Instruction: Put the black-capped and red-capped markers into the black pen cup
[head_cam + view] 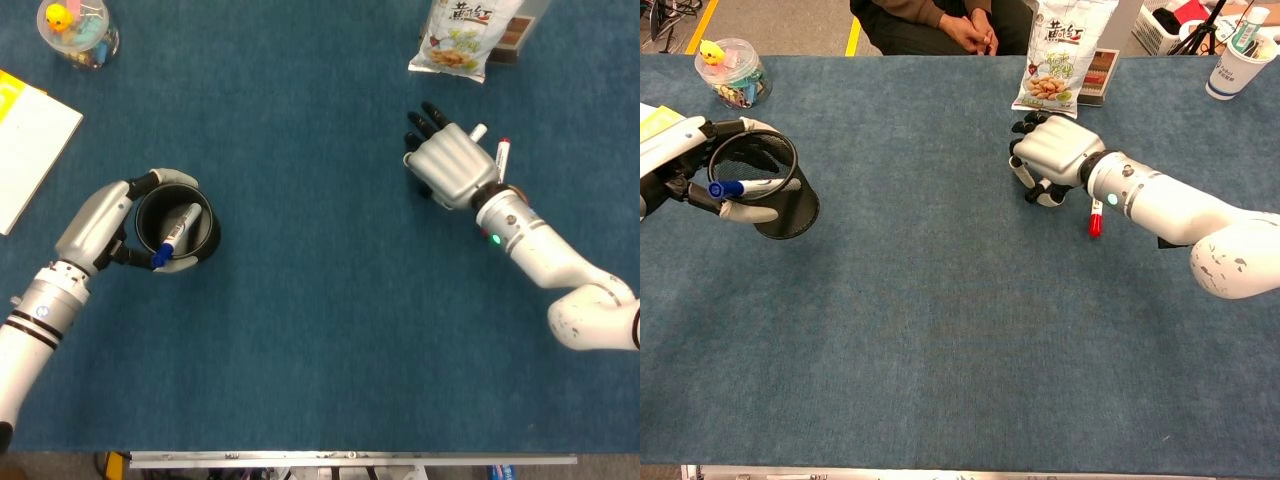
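My left hand (98,226) (675,170) grips the black pen cup (203,236) (790,205) from its left side and holds it tilted. A blue-capped marker (176,236) (744,187) lies inside the cup. At the right, my right hand (451,165) (1057,152) is palm down with its fingers curled around a marker. That marker's white end (478,131) shows, and its black cap shows between the fingers and thumb. The red-capped marker (502,160) (1095,218) lies on the table just beside the right wrist, untouched.
A snack bag (452,40) (1060,55) stands behind the right hand. A clear jar of small toys (76,30) (732,72) and a white sheet (28,150) are at the far left. A paper cup (1237,62) sits far right. A person (950,25) sits behind the table.
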You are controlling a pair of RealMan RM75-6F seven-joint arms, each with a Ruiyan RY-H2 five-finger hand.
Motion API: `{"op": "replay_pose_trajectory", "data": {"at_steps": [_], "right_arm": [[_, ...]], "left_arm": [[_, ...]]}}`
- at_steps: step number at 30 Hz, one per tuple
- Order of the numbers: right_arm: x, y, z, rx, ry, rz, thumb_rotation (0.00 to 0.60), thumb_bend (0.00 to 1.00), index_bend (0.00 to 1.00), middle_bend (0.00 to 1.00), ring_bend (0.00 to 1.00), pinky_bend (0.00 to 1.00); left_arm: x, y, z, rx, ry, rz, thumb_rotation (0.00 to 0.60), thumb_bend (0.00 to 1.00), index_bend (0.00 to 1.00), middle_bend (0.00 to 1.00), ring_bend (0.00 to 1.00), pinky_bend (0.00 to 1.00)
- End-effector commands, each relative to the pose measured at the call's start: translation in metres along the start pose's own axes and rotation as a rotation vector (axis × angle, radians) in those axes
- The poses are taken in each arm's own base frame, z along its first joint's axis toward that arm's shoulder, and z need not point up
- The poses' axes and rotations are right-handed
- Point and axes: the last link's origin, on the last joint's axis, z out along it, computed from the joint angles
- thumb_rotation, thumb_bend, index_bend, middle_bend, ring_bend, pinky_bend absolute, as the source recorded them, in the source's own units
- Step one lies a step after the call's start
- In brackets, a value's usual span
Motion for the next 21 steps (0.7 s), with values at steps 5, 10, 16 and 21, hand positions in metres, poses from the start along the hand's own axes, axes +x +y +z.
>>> {"op": "replay_pose_trajectory", "data": {"at_steps": [5,10,16,21], "right_arm": [[0.024,0.006,-0.010,-0.012,0.080,0.116,0.600,0.30,0.62,0.30,0.08,0.05],[0.062,0.017,-0.029,-0.009,0.175,0.280,0.600,0.30,0.62,0.31,0.08,0.05],[0.111,0.018,-0.056,0.048,0.265,0.513,0.600,0.30,0.63,0.31,0.08,0.05],[0.142,0.012,-0.076,0.126,0.290,0.725,0.600,0.30,0.63,0.32,0.08,0.05]], "left_arm": [[0.002,0.000,0.002,0.008,-0.005,-0.005,0.600,0.09,0.28,0.35,0.35,0.24],[0.002,0.005,0.009,0.006,-0.013,-0.020,0.600,0.09,0.28,0.35,0.35,0.24],[-0.006,0.014,0.020,0.007,-0.050,-0.068,0.600,0.09,0.28,0.35,0.35,0.24],[-0.019,0.024,0.029,-0.011,-0.094,-0.063,0.600,0.09,0.28,0.35,0.35,0.24]]}}
